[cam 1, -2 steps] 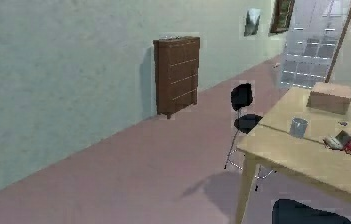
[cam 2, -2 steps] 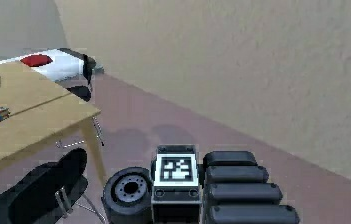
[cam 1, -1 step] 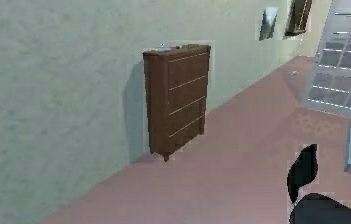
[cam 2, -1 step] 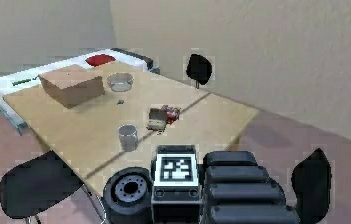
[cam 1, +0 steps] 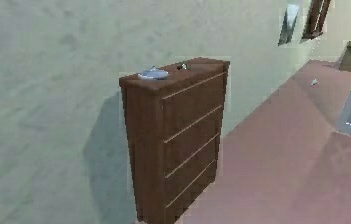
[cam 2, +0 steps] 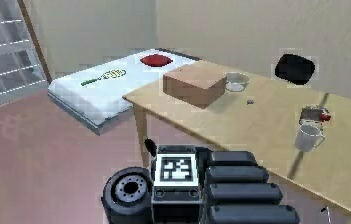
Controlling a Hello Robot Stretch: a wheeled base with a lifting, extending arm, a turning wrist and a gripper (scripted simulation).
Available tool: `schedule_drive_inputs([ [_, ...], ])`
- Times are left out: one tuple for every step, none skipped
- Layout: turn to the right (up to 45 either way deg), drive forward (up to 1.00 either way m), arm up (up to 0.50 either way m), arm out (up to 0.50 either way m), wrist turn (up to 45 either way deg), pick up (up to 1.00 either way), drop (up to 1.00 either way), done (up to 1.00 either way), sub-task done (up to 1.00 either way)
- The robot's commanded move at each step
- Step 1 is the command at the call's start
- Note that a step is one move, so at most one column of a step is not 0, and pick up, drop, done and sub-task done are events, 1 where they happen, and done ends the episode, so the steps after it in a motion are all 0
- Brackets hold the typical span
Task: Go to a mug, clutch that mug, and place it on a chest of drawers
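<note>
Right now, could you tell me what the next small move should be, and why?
Probably back the base up a little: the mug stands on the table, well right of the arm in the arm side view, so extending from here would likely miss it.

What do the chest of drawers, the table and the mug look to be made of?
Chest of drawers: likely wood, dark reddish-brown, matte, with panelled drawer fronts. Table: likely light wood, tan, matte top. Mug: smooth white, perhaps ceramic; could be plastic.
</note>
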Motion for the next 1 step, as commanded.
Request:
schedule_drive_inputs([
  [33.0, 0.00, 0.00, 0.00, 0.0, 0.00, 0.00, 0.00, 0.00],
])
